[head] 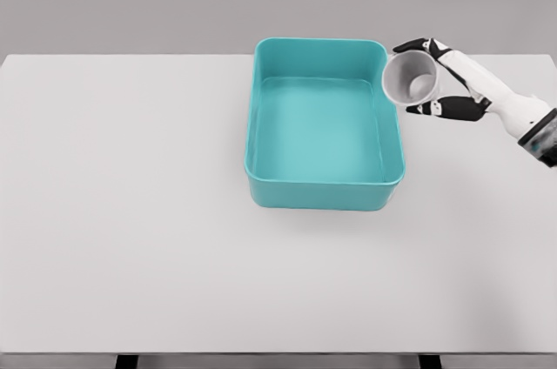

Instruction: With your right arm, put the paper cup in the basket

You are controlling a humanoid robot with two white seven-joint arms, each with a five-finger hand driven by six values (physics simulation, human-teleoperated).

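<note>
Right hand (452, 82) gripping tilted paper cup (411, 79), over teal basket (324, 191) right rim, white table (122, 212)

No readable text — no labels, numbers.

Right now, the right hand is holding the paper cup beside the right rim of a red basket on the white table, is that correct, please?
Not quite: the basket is teal, not red. The rest stands. In the head view the right hand holds the paper cup, tilted with its mouth toward the camera, beside the basket's right rim near the far corner, above the white table.
</note>
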